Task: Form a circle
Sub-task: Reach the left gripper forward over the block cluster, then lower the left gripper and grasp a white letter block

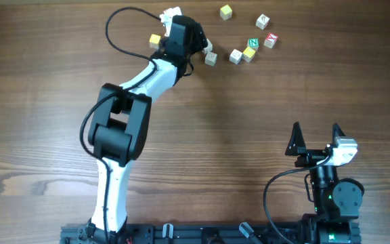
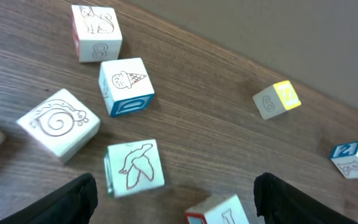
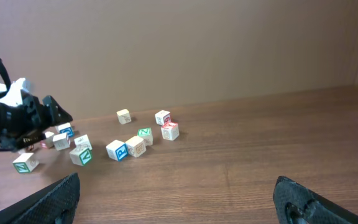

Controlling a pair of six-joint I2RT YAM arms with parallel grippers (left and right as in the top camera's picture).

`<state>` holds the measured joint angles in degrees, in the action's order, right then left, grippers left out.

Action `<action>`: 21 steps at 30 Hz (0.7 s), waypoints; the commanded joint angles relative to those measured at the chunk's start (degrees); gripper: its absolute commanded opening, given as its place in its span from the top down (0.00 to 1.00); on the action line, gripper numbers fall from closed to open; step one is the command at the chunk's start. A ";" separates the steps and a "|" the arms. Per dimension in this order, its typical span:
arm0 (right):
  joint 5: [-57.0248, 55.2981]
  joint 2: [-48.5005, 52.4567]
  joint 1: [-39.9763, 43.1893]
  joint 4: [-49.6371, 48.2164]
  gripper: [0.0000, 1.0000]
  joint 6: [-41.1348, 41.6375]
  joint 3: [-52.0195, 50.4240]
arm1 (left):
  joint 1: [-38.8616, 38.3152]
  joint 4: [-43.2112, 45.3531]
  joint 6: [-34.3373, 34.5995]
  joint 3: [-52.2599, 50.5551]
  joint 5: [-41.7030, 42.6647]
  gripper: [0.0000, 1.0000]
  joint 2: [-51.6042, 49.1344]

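Small wooden letter cubes lie loose at the table's far side, and no circle of cubes is in view. A green "N" cube sits beside a yellow cube and a white cube. My left gripper hangs open low over the cubes at the left of the group. A white duck cube and a red-edged cube lie between its fingers, touching neither. My right gripper stands open near the front right, holding nothing.
More loose cubes surround the left gripper: a snail cube, a blue "D" cube, a cat cube and a yellow cube. Farther right lie a red cube and a white cube. The left arm's black cable loops behind it.
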<state>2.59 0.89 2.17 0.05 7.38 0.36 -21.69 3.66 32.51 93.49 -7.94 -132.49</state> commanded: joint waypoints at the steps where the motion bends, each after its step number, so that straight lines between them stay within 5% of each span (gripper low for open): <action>1: 0.92 -0.46 -0.28 -0.13 0.00 -0.81 -0.07 | 0.90 2.29 0.98 0.68 -1.81 0.17 -2.93; 14: 0.92 -0.46 -0.28 -0.13 0.00 -0.81 -0.07 | 3.10 7.13 -0.44 1.55 -0.85 0.24 -6.08; 21: 0.92 -0.46 -0.28 -0.13 0.00 -0.83 -0.07 | 2.40 0.96 -4.02 7.37 -0.70 0.23 -6.08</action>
<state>2.59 0.89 2.17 0.05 7.38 0.36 -18.81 5.69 30.70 97.73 -8.91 -137.75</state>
